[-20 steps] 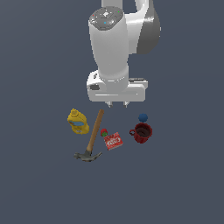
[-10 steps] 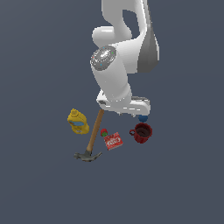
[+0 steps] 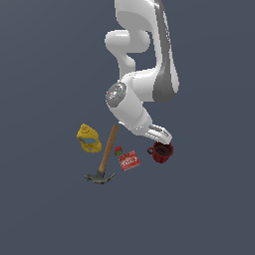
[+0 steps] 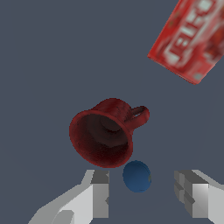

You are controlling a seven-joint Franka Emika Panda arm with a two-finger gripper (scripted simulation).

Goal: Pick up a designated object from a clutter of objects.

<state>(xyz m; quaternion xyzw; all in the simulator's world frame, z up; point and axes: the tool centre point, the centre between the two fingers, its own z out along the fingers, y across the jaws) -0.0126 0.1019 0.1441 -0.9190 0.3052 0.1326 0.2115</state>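
Observation:
The dark red mug (image 3: 160, 152) stands on the floor at the exterior view's right end of the clutter, its handle toward the red box. In the wrist view the mug (image 4: 105, 133) shows its dark inside and side handle. My gripper (image 4: 143, 192) is open and empty, its fingers (image 4: 99, 192) apart, just above the mug's far rim. In the exterior view the gripper (image 3: 162, 135) hangs close over the mug. The small blue ball (image 4: 137, 176) lies between the fingers in the wrist view; the arm hides it in the exterior view.
A flat red box with white lettering (image 3: 129, 160) lies beside the mug and also shows in the wrist view (image 4: 192, 39). A tiny strawberry (image 3: 118, 150), a wooden-handled hammer (image 3: 106, 158) and a yellow bottle (image 3: 88, 138) lie toward the exterior view's left.
The arm has swung down and toward the exterior view's right; the gripper has dropped from well above the clutter to just over the red mug, covering the blue ball.

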